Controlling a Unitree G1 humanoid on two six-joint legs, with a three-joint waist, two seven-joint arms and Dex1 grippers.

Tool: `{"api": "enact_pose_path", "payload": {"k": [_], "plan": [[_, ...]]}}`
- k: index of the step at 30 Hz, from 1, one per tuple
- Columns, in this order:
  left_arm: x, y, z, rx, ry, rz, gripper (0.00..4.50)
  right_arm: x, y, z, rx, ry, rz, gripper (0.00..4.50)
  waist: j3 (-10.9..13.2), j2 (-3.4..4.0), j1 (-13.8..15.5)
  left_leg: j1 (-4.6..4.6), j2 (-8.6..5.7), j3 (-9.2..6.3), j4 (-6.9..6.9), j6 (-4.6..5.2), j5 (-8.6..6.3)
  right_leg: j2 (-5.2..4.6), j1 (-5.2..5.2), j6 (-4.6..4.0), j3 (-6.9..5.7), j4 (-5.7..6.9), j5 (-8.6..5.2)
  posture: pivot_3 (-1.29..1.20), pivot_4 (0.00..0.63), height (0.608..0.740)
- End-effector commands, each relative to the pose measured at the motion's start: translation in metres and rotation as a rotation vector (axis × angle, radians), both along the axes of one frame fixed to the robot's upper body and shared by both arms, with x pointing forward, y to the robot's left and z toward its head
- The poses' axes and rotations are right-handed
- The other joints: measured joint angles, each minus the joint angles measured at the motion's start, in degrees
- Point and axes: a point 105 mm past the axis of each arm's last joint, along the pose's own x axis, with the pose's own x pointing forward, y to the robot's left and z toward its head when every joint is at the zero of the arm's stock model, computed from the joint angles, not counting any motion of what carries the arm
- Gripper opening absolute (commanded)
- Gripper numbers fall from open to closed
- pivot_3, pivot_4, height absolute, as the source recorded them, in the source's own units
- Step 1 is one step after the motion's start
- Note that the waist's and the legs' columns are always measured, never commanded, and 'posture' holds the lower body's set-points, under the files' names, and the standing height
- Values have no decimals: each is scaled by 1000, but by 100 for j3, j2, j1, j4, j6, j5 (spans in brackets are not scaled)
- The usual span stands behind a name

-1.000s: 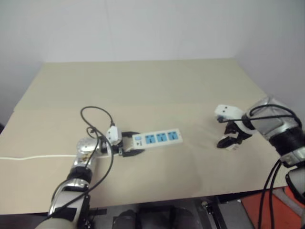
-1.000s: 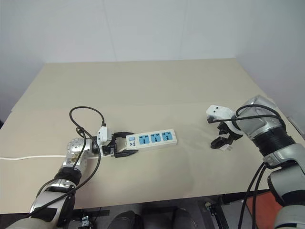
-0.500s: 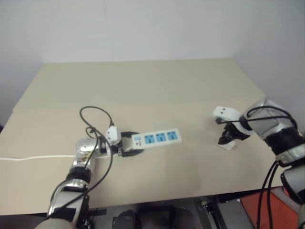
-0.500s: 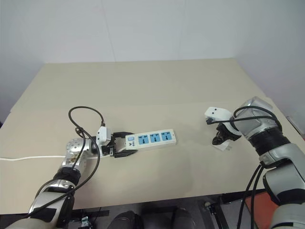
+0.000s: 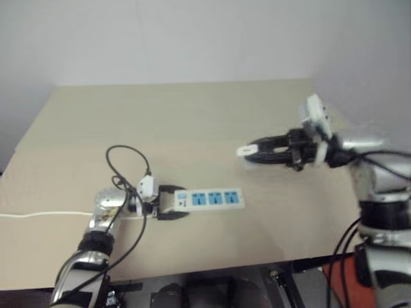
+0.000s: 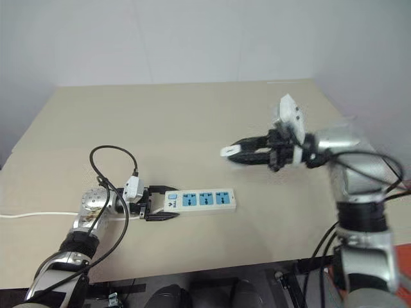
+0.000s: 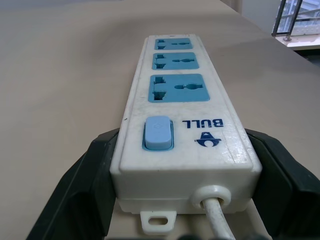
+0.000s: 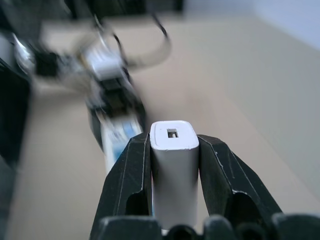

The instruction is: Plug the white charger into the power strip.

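Charger pinched aloft, strip clamped below: watch your alignment.
Your right gripper (image 8: 174, 150) pinches the white charger (image 8: 174, 167) above the table (image 5: 192, 115); your left gripper (image 7: 175, 200) clamps the power strip (image 7: 182, 107) at its switch end. Tilted prongs could miss the sockets or shove the strip.

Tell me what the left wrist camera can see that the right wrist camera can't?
Left wrist view alone: the power strip's blue switch, its "BULL" label, all three blue sockets up close and its white cord, with the left pincer clamped on that end.

Right wrist view alone: the white charger squeezed in the right pincer, its end face with a small slot showing.

Both share the beige table and the power strip, blurry in the right wrist view.
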Motion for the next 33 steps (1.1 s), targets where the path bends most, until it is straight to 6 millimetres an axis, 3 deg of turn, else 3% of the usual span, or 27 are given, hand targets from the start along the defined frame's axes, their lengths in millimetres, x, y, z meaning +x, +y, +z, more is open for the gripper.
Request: {"api": "enact_pose_path", "payload": {"k": [1, 7, 17, 33], "plan": [[-4, -2, 2, 24, -9, -17, 3297, -8, 15, 6, 193, -72, 30, 1131, 1, 2, 1, -1, -2, 1, -1, 0, 0, 0, -2, 0, 1, 0, 0, 0, 150, 740], [-7, -4, 2, 25, -9, 3, 3297, -7, 46, -17, 270, -39, 135, 1131, 2, 4, -11, -5, -8, 8, -1, 0, 0, 2, -10, 0, 5, 3, 0, 0, 150, 740], [-16, -12, 1, 1, 3, 27, 3297, -1, 76, -47, 260, 15, 291, 1131, 2, 5, -21, 1, -8, 9, -4, 0, 0, 2, -7, -1, 8, 3, 0, 0, 150, 740], [-20, -1, -4, 20, 19, 55, 3297, 17, 71, -86, 193, 66, 211, 1131, 2, 7, -47, 6, -4, 23, -14, -9, 5, 5, -10, -4, 9, 4, -2, 0, 150, 740]]}}
